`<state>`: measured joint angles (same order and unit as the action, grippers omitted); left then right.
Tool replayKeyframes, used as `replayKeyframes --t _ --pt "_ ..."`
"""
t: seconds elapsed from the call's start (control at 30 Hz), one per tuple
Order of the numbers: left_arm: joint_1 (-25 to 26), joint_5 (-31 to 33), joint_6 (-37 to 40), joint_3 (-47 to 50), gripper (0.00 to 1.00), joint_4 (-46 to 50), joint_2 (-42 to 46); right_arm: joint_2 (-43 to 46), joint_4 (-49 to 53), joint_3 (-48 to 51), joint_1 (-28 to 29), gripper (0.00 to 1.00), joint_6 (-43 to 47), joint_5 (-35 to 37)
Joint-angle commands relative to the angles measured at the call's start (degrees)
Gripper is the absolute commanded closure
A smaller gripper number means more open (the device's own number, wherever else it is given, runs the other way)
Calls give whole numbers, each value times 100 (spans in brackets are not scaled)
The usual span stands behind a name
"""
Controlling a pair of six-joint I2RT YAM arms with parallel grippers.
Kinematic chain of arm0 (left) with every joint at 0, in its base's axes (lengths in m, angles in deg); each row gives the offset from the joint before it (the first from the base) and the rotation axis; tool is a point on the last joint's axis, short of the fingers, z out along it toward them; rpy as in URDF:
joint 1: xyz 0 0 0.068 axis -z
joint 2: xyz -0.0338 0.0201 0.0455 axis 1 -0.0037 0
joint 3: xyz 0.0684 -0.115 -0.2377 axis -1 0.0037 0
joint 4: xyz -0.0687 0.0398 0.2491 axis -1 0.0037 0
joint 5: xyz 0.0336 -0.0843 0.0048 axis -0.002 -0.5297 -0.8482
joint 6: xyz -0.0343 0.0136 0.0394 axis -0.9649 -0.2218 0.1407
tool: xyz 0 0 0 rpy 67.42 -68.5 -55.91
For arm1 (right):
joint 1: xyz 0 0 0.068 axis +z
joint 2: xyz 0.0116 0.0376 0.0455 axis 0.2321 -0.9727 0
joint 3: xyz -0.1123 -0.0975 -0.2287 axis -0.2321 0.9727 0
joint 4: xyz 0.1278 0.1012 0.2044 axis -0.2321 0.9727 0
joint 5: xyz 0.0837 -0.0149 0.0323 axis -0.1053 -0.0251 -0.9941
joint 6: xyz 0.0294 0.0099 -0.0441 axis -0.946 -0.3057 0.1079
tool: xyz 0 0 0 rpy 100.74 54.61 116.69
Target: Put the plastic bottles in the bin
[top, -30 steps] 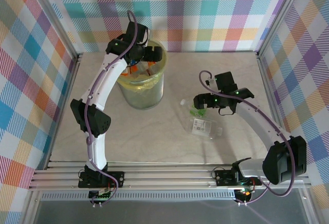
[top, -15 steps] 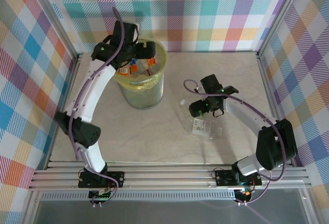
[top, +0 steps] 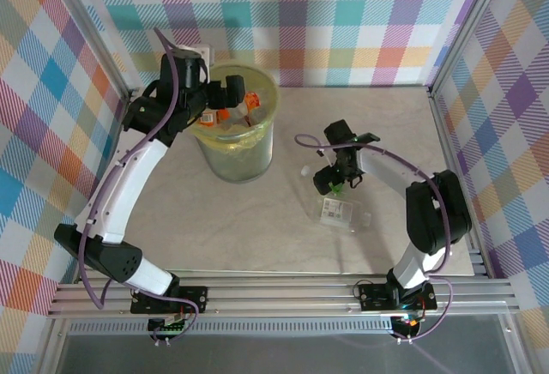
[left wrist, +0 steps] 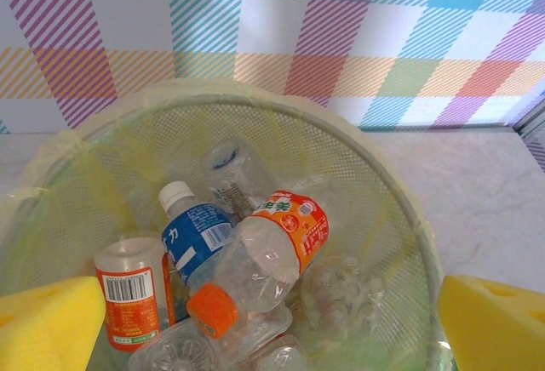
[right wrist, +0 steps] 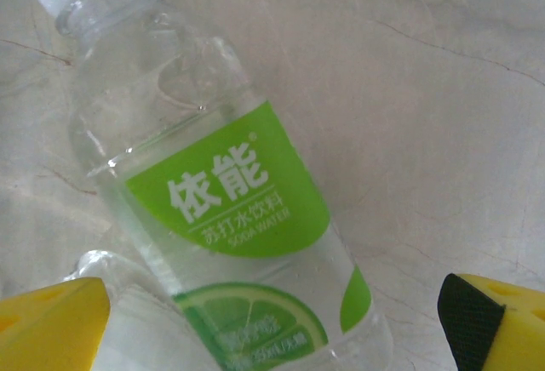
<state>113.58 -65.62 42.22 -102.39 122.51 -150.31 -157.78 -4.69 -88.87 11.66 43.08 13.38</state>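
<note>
The bin (top: 237, 153), lined with a yellow bag, stands at the back left. Inside it (left wrist: 366, 175) lie several plastic bottles, among them one with an orange label and cap (left wrist: 274, 248), a blue-labelled one (left wrist: 197, 233) and a red-labelled one (left wrist: 129, 293). My left gripper (top: 228, 99) hangs open above the bin's left side, and its yellow pads (left wrist: 47, 324) hold nothing. A green-labelled bottle (right wrist: 230, 192) lies on the table. My right gripper (top: 334, 180) stands open low over it, one pad (right wrist: 51, 324) on each side. A white-labelled bottle (top: 340, 213) lies just nearer.
The table (top: 257, 228) is pale marble, fenced by aluminium rails and checked walls. A second clear bottle (right wrist: 128, 328) touches the green-labelled one at the lower left of the right wrist view. Open floor lies between the bin and the two loose bottles.
My left gripper has drawn back left from over the bin's middle, its jaws opening a little wider. My right gripper has moved left and down over the green-labelled bottle.
</note>
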Motion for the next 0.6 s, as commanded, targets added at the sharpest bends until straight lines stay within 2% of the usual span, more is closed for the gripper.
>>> replayKeyframes --t 0.0,0.37,0.47,0.57 --pt "-85 184 -94 113 0 -211 229 -193 51 -220 -149 0 100 -116" --pt "-85 78 -199 176 0 -229 277 -634 -147 -462 -776 12 -216 -563" --pt "-85 82 -208 159 0 -207 272 -716 -165 -462 -770 11 -146 -805" --pt "-85 49 -227 143 0 -187 248 -778 -120 -471 -772 5 -118 -999"
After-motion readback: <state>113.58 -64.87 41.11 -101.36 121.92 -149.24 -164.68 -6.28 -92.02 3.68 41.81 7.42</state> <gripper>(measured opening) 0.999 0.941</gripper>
